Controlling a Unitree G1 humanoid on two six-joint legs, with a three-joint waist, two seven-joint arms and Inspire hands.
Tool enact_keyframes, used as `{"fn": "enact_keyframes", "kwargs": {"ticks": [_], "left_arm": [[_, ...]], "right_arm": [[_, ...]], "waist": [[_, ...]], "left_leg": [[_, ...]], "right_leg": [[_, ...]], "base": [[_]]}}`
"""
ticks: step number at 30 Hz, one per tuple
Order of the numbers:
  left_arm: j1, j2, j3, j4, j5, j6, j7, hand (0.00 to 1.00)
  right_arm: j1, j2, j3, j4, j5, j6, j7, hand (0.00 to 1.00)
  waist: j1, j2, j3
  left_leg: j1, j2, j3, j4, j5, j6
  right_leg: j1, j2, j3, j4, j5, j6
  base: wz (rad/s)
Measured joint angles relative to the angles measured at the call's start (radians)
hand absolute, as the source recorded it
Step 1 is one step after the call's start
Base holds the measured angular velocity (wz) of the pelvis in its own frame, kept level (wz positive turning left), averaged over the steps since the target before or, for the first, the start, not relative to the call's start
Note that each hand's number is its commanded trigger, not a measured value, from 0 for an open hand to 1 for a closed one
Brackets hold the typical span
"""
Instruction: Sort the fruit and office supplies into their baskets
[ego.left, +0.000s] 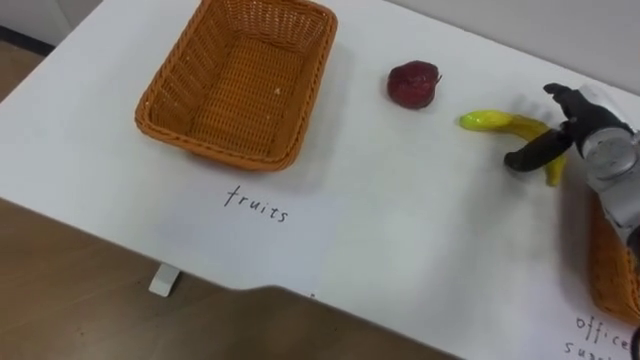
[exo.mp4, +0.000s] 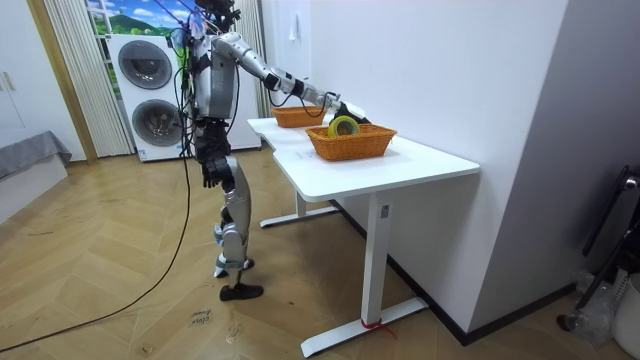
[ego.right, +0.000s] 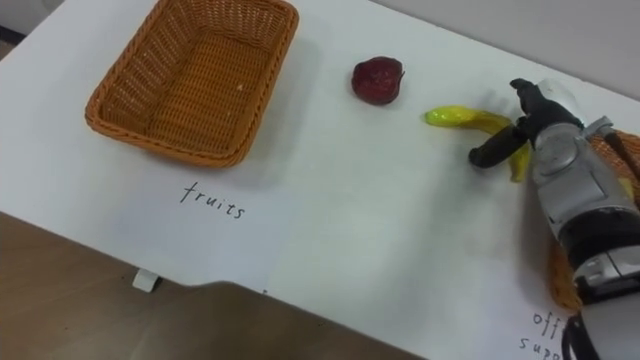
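Observation:
An empty wicker fruit basket (ego.left: 160, 125) sits at the table's left, with "fruits" handwritten on the tabletop in front of it. To its right lie a dark red apple (ego.left: 412, 84) and a yellow banana (ego.left: 495, 121), both on the white table (ego.left: 400, 230). My right hand (ego.left: 590, 135) is over the banana's right end. Its thumb reaches across the near side and its fingers arch over the far side, with a wide gap between them. The banana rests on the table. In the room view my left hand (exo.mp4: 208, 172) hangs by my hip.
The office supplies basket (ego.left: 610, 270) stands at the right edge, under my right forearm. In the room view it holds a yellow-green tape roll (exo.mp4: 343, 126). The table's near edge runs diagonally across the bottom left, with wood floor beyond it. A wall is behind the table.

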Motion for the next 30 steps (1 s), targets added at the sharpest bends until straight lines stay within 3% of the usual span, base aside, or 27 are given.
{"fn": "enact_keyframes", "kwargs": {"ticks": [6,25,26,27,28,30], "left_arm": [[0.004,0.0,-0.006,-0.014,-0.037,-0.002,0.0,0.0],[0.011,0.0,-0.011,-0.022,-0.104,-0.004,0.0,0.0],[0.012,0.0,-0.012,-0.022,-0.104,-0.005,-0.001,0.0],[0.011,0.0,-0.016,-0.023,-0.104,-0.005,-0.001,0.0],[0.011,0.001,-0.022,-0.022,-0.104,-0.005,-0.002,0.0],[0.012,0.002,-0.027,-0.021,-0.103,-0.005,-0.006,0.0]], "right_arm": [[-0.006,0.0,0.0,0.022,0.014,-0.012,0.0,0.0],[-0.006,0.0,0.001,0.055,0.096,-0.051,0.0,0.0],[-0.005,0.0,0.001,0.059,0.098,-0.053,0.002,0.12],[-0.005,0.0,0.002,0.065,0.099,-0.056,0.006,0.88],[-0.005,0.0,0.004,0.075,0.101,-0.064,0.015,1.0],[-0.005,0.0,0.022,0.08,0.107,-0.066,0.027,1.0]], "waist": [[0.018,0.007,0.003],[0.022,0.035,-0.004],[0.022,0.035,-0.0034],[0.022,0.036,-0.0028],[0.023,0.037,-0.0024],[0.023,0.038,-0.0025]], "left_leg": [[-0.014,0.002,-0.006,0.01,0.003,-0.004],[-0.031,0.008,-0.025,0.009,0.025,-0.02],[-0.031,0.008,-0.026,0.009,0.026,-0.02],[-0.032,0.009,-0.026,0.009,0.029,-0.021],[-0.033,0.009,-0.027,0.008,0.03,-0.021],[-0.034,0.009,-0.028,0.008,0.033,-0.023]], "right_leg": [[-0.006,0.0,-0.025,0.0,0.005,-0.007],[-0.018,0.002,-0.041,0.002,0.017,-0.027],[-0.018,0.002,-0.042,0.002,0.017,-0.027],[-0.018,0.002,-0.047,0.001,0.018,-0.029],[-0.019,0.002,-0.049,0.001,0.019,-0.03],[-0.019,0.002,-0.05,0.001,0.019,-0.031]], "base": [[0.01],[0.02],[0.06],[0.04],[0.0],[0.0]]}}
